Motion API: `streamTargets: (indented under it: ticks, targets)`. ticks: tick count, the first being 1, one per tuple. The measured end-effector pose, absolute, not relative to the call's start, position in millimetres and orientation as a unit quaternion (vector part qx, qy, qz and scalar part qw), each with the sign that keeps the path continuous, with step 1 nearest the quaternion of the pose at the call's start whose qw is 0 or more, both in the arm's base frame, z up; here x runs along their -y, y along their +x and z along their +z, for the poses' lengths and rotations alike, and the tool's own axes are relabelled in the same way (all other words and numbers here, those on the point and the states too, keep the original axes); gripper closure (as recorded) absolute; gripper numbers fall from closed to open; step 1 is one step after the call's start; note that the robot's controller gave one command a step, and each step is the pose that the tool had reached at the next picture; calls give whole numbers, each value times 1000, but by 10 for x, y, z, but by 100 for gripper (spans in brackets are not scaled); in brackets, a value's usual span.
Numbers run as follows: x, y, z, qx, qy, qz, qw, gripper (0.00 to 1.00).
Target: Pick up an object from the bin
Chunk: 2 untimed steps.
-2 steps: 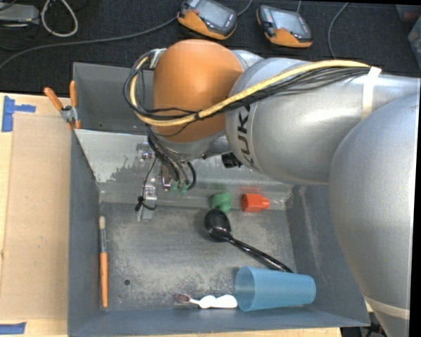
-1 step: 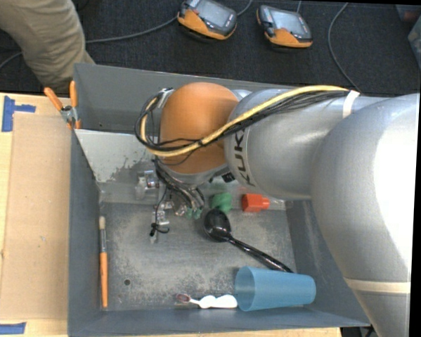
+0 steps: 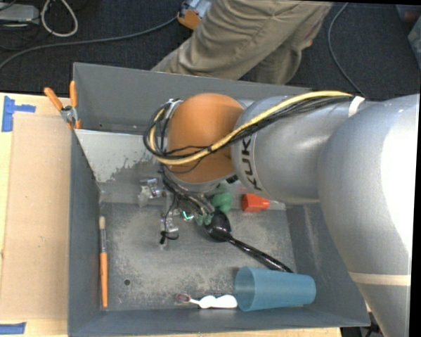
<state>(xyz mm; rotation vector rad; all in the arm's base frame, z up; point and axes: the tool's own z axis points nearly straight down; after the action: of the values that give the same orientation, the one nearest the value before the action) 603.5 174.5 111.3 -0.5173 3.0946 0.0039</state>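
My gripper [image 3: 169, 227] hangs low over the bare floor in the middle of the bin, below the arm's wrist. Just to its right lies a black spoon [image 3: 220, 228], bowl towards the gripper, its handle running down and right. A green thing [image 3: 222, 200] and an orange-red block [image 3: 254, 202] lie behind the spoon, partly hidden by the arm. The gripper touches none of them as far as I can see.
A blue cup [image 3: 274, 290] lies on its side at the front right, with a white toothbrush [image 3: 214, 302] next to its mouth. A thin orange-handled brush [image 3: 103, 264] lies along the left wall. The arm covers the bin's back right.
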Motion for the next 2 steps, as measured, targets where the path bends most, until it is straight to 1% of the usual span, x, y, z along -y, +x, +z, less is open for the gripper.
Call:
streamTargets:
  ticks: [1, 2]
  targets:
    - [-1744, 6036, 1113, -986, -164, 1, 2, 0]
    - [-1586, 5844, 1150, -998, 69, 2, 0, 0]
